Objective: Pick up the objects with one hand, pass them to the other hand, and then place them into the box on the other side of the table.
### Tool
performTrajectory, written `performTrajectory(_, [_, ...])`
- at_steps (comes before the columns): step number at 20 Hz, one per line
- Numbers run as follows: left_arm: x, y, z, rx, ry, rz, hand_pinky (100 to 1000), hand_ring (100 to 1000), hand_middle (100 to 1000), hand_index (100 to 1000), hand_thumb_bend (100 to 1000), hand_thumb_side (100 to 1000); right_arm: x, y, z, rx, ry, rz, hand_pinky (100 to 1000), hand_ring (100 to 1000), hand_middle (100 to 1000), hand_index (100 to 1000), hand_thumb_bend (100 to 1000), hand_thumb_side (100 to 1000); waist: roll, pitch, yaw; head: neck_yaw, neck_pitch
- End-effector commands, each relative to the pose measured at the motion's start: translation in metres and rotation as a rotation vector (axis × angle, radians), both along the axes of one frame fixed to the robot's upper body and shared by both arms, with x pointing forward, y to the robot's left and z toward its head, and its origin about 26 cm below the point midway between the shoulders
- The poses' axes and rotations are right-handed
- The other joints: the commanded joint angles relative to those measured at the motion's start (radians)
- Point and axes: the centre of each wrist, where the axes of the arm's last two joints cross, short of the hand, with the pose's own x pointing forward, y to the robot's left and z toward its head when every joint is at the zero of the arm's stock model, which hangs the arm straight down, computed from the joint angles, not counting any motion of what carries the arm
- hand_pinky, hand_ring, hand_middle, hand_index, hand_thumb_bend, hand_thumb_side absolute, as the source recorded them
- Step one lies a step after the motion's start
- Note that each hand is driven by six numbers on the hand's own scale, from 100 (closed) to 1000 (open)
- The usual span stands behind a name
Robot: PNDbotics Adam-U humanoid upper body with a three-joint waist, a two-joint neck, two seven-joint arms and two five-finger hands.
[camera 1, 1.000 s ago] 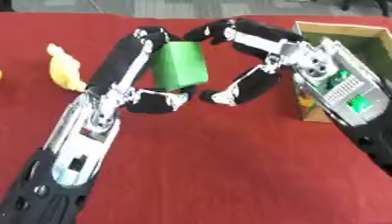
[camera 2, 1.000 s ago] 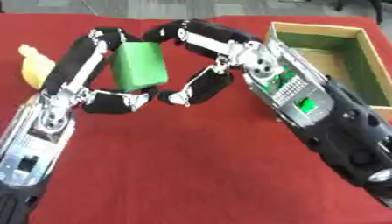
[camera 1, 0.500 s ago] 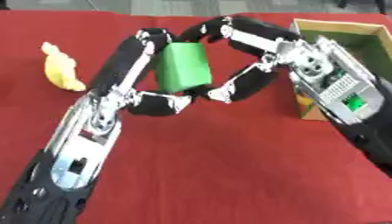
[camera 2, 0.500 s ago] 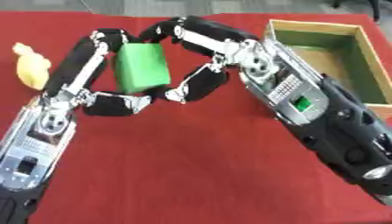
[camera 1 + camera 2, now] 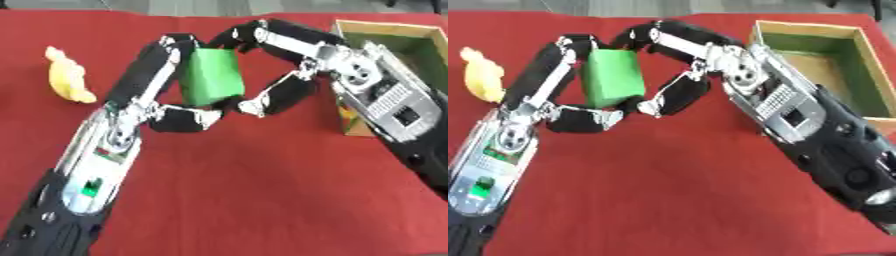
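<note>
A green block (image 5: 211,77) is held above the red table between both hands. My left hand (image 5: 162,80) comes in from the lower left, its fingers curled over the block's top and left side and its thumb under it. My right hand (image 5: 289,60) reaches in from the right, with fingers arched over the block's top right corner and thumb (image 5: 276,97) touching its lower right edge. The wooden box (image 5: 833,65) with a green inside stands at the right edge, behind my right forearm.
A yellow toy (image 5: 68,80) lies on the red tablecloth (image 5: 245,185) to the left of my left arm. The near half of the cloth is bare red.
The whole picture has shifted a little. My right thumb has closed in against the block's lower right edge. The block stays between both hands.
</note>
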Motion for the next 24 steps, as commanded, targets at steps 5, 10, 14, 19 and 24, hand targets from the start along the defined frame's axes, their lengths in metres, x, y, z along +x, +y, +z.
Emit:
performTrajectory(5, [0.000,-0.004,0.005,-0.059,-0.033,0.022,696,605,512,693,353,221,-0.005,-0.001,0.008,0.060,-0.012,0.012,819,757,355,482,196,100,-0.003,-0.017,-0.001,-0.007,-0.008])
performTrajectory(10, [0.002,-0.002,0.004,-0.128,-0.025,0.099,711,631,542,812,507,323,-0.008,-0.002,0.010,0.118,-0.011,-0.009,802,732,333,462,267,100,-0.004,-0.018,-0.006,-0.011,-0.007])
performTrajectory(14, [0.003,-0.001,0.001,-0.146,-0.025,0.168,714,645,559,837,663,368,-0.013,-0.003,0.014,0.157,-0.013,-0.017,795,724,331,459,292,100,-0.002,-0.018,-0.010,-0.011,-0.005])
performTrajectory(19, [0.005,0.000,-0.003,-0.106,-0.030,0.228,733,679,592,847,843,371,-0.017,-0.005,0.017,0.169,-0.017,-0.017,785,714,324,448,328,100,0.000,-0.020,-0.016,-0.012,-0.002])
performTrajectory(24, [0.008,0.001,-0.009,-0.002,-0.038,0.223,817,754,664,869,1000,411,-0.021,-0.011,0.021,0.175,-0.033,-0.020,781,710,315,437,361,100,0.000,-0.020,-0.020,-0.016,0.003])
